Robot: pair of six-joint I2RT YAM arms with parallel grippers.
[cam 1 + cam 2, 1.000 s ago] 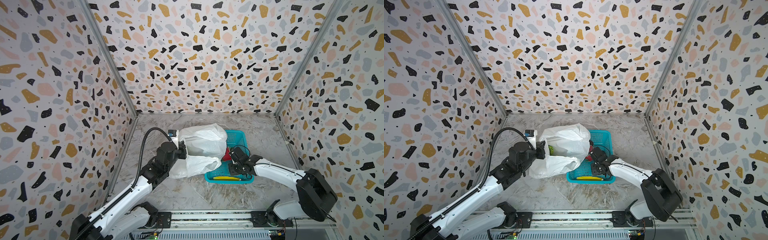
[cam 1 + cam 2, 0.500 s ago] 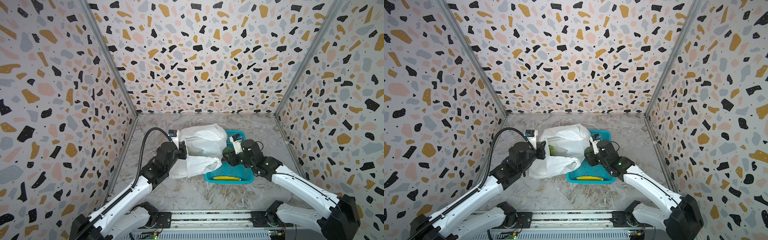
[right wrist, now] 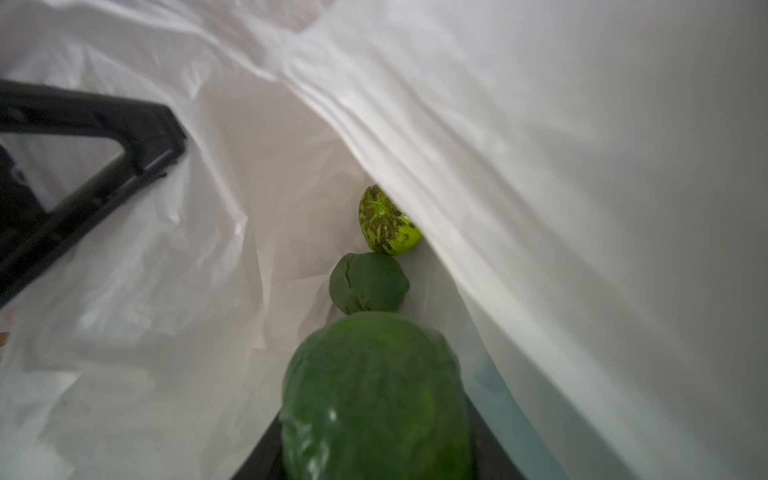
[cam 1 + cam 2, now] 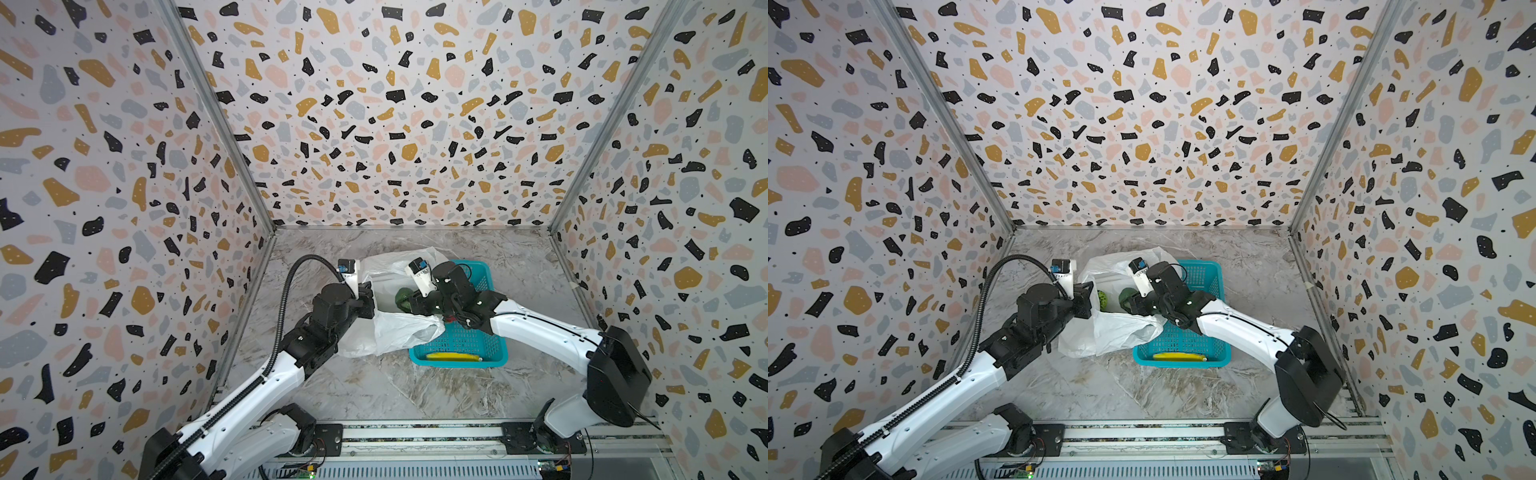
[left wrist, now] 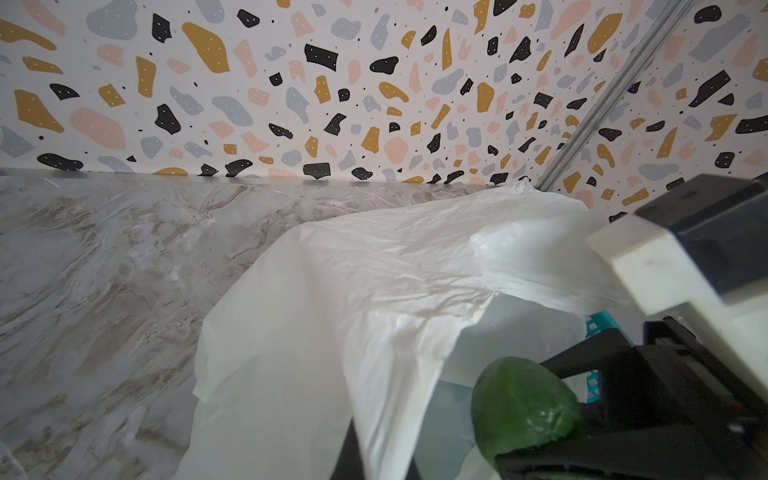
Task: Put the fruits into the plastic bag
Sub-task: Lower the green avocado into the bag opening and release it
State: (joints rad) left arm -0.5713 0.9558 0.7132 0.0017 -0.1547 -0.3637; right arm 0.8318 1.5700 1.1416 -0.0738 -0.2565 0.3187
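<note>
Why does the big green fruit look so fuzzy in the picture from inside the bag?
In the right wrist view the held dark green fruit sits too close to the lens and blurs, while the two smaller fruits deeper in the plastic bag look sharper; in the left wrist view it is soft too.

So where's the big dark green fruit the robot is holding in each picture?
Top views: dark green fruit in the right end effector at the plastic bag mouth.
Left wrist: fruit low, in the bag's open mouth.
Right wrist: fruit in front, two smaller green fruits behind.
Shared landmark: the white bag.
</note>
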